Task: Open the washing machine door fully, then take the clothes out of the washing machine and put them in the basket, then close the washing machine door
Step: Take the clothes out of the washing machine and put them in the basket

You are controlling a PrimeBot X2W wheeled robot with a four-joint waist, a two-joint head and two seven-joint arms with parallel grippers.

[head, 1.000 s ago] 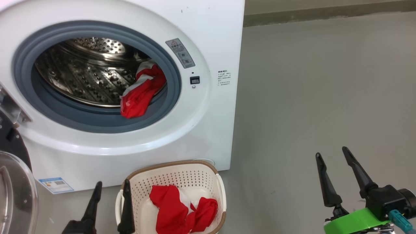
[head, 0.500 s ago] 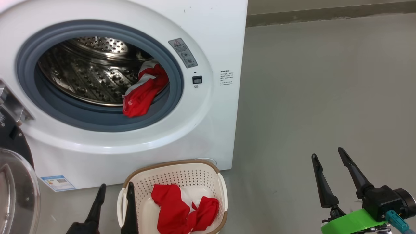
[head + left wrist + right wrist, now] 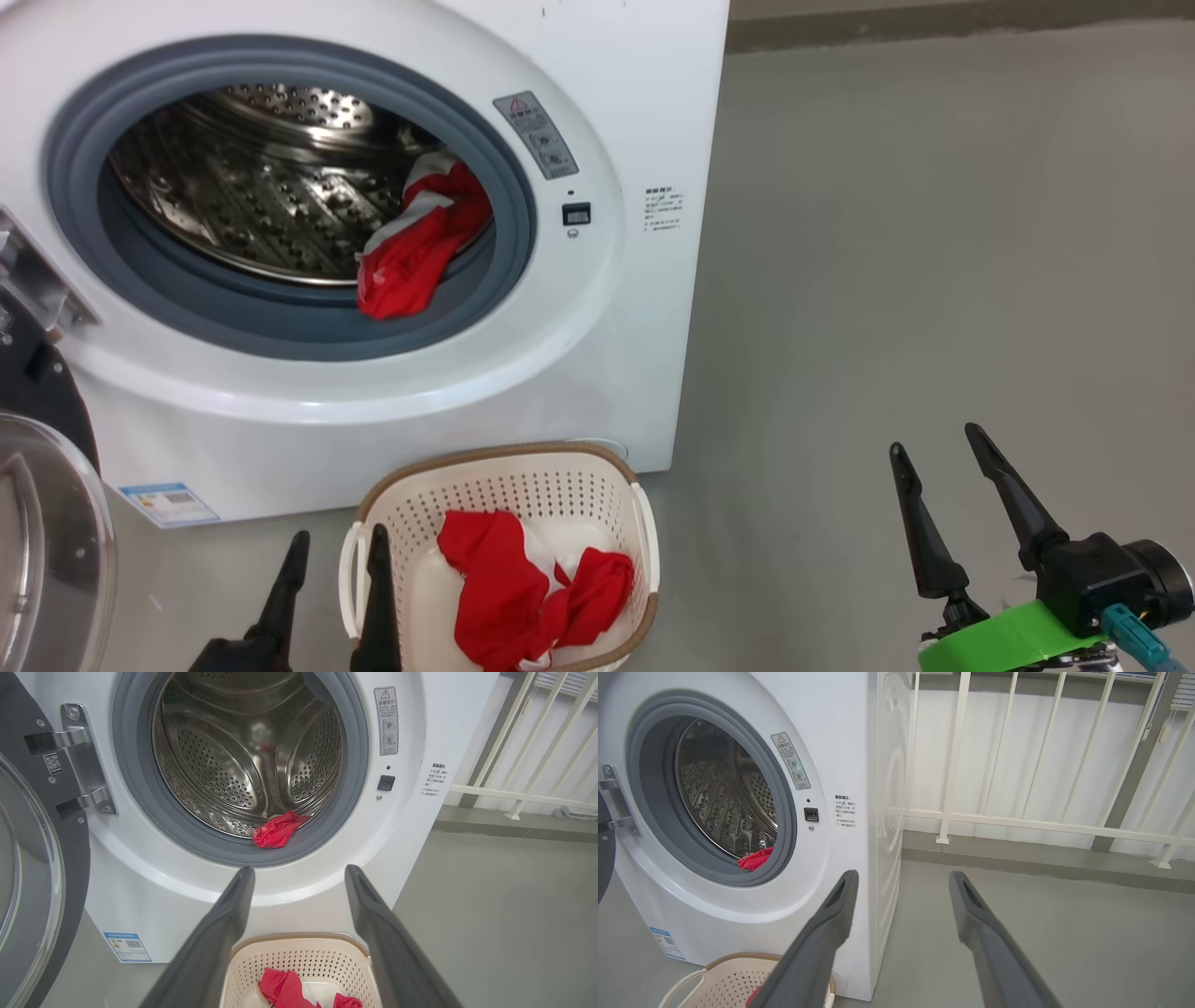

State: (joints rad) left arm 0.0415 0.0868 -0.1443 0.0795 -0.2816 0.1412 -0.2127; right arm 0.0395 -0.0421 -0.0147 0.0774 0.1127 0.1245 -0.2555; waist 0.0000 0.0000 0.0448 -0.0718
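Door (image 3: 32, 872) open, some clothes (image 3: 523, 597) in the basket (image 3: 485, 457), one red piece (image 3: 420, 243) waiting in the drum (image 3: 252, 196) (left gripper (image 3: 338, 537) and right gripper (image 3: 936, 443) spread, empty)

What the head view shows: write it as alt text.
A white washing machine stands open, a red-and-white garment draped over its grey door seal; more red clothes lie in the cream basket below. Left gripper and right gripper are open, empty.

One washing machine (image 3: 635, 112), one basket (image 3: 523, 490), two clothes bundles (image 3: 420, 257) (image 3: 513, 597).
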